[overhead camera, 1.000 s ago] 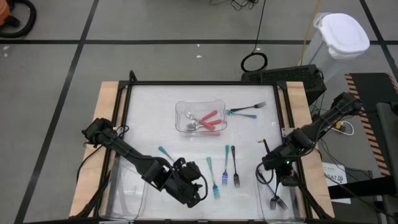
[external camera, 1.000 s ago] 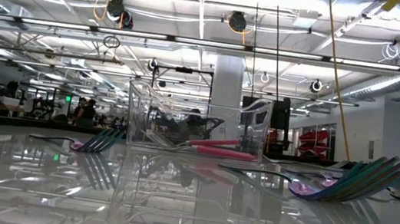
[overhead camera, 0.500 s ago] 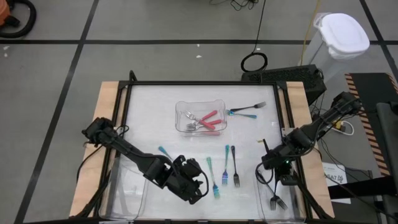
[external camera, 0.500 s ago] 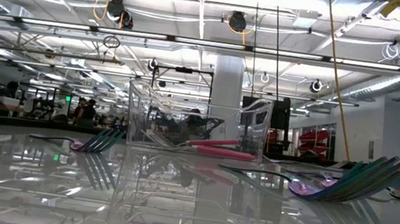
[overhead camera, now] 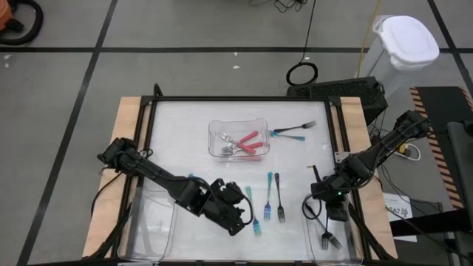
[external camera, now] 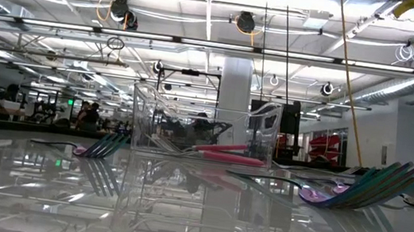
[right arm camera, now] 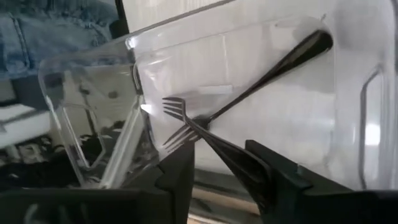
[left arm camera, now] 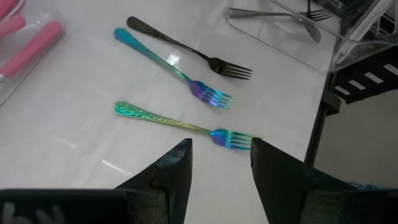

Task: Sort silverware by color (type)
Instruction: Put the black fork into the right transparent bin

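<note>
The left end effector, fingers spread and empty, hovers near the counter's front edge over a teal fork. The fork lies flat just ahead of the fingertips, its long axis crossing the gap, tines toward the right side. Its handle shimmers green to blue. The right end effector, released, waits over the clear tray holding dark forks at the front right corner.

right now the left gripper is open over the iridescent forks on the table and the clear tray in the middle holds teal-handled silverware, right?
One detail is off: the clear tray in the middle holds pink-handled silverware, not teal, as the high view shows. The rest stands: the left gripper is open over the iridescent forks on the table.
</note>
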Motion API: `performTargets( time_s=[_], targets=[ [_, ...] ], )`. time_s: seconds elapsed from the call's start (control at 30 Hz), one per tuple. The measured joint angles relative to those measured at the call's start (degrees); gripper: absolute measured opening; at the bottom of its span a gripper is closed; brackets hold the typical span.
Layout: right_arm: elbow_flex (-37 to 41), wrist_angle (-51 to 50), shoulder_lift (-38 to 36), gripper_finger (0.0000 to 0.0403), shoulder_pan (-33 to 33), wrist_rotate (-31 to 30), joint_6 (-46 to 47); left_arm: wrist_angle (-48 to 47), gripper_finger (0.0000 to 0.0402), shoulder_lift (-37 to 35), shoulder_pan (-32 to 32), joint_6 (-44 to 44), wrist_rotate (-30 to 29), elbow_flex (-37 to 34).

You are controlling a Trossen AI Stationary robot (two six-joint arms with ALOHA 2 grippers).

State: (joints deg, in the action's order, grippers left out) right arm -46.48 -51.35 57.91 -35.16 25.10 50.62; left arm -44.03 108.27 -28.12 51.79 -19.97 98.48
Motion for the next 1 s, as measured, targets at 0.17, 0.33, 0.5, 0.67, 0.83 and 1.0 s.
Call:
performTargets(
  time_s=[0.17,0.33,0.5,0.67,0.83,1.0],
  targets=[
    [-0.04,0.29,-0.02,0.0153,0.00,0.40,3.33,0.01,0.0161,0.00,-0.04,-0.07,0.15,0.00],
    [-0.07,0.52,-0.02,0.0164,0.00,-0.93,3.79,0.00,0.0161,0.00,-0.02,-0.07,0.15,0.00],
    [-0.09,0.51,-0.02,0.0192,0.00,-1.55,3.08,0.00,0.0161,0.00,-0.02,-0.04,0.15,0.00],
    [-0.13,0.09,-0.02,0.0230,0.02,-2.58,2.90,-0.02,0.0161,0.00,-0.02,-0.02,0.15,0.00],
    [-0.13,0.07,-0.02,0.0264,0.02,-2.58,4.08,-0.13,0.0161,0.00,-0.02,-0.09,-0.26,0.00],
    [-0.15,0.07,-0.04,0.0286,0.02,-2.56,5.24,-0.30,0.0161,0.00,-0.02,-0.15,-0.64,0.00]
  ],
)
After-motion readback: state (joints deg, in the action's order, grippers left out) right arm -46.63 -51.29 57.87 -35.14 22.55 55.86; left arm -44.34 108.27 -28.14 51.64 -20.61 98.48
